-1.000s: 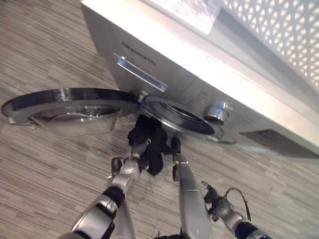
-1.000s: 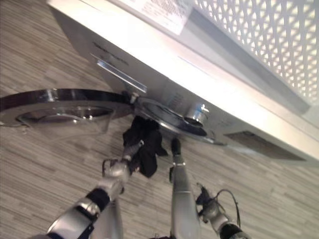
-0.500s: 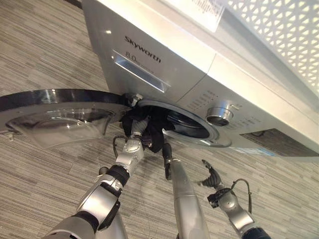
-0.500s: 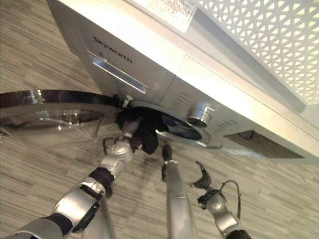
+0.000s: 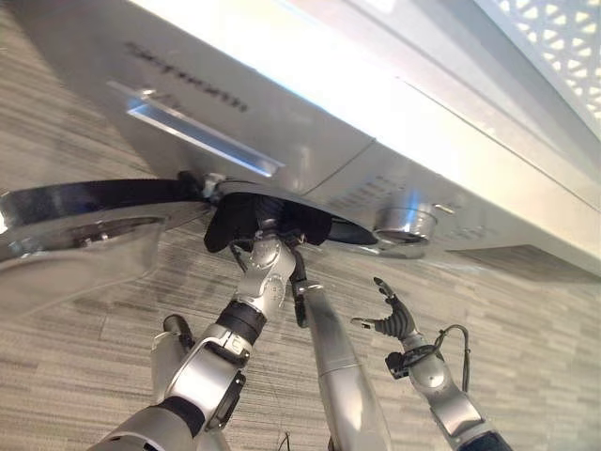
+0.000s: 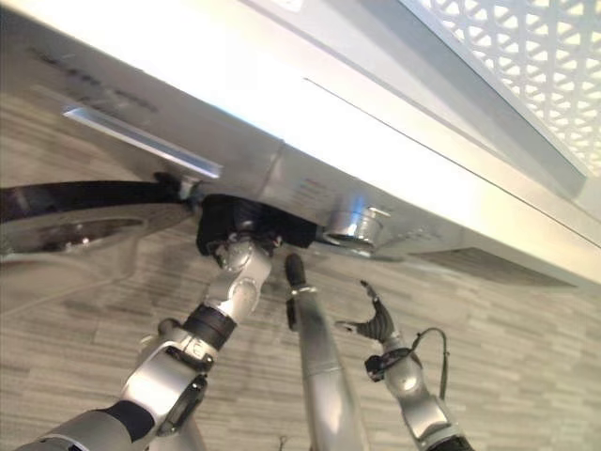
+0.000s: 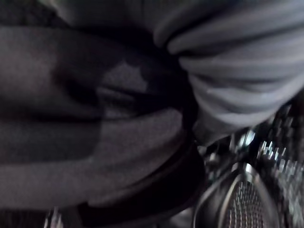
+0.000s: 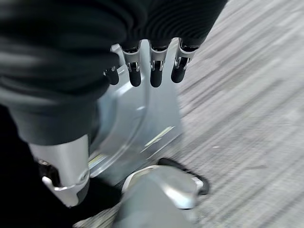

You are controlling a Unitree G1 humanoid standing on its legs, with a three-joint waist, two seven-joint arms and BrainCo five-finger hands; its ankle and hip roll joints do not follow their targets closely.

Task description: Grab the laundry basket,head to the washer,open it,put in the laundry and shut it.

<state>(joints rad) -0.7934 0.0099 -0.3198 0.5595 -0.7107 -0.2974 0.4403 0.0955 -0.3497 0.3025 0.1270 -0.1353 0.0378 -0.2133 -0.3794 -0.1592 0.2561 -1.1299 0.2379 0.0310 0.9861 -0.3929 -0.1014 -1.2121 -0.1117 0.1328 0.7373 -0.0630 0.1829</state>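
Observation:
The silver washer stands ahead with its round door swung wide to the left. A black garment bunches at the left rim of the drum opening. My left hand reaches up into that garment from below. In the left wrist view dark cloth lies right in front, with the perforated drum wall beside it. My right hand hangs in the air lower right of the opening, open, its fingers straight and touching nothing.
A chrome knob sits on the washer's panel right of the opening, and a drawer handle above the door hinge. Striped grey flooring lies all around. A perforated white wall rises behind the washer.
The camera has moved closer to the washer. My left hand has carried the black garment up from below the opening to its rim. The right hand has risen slightly.

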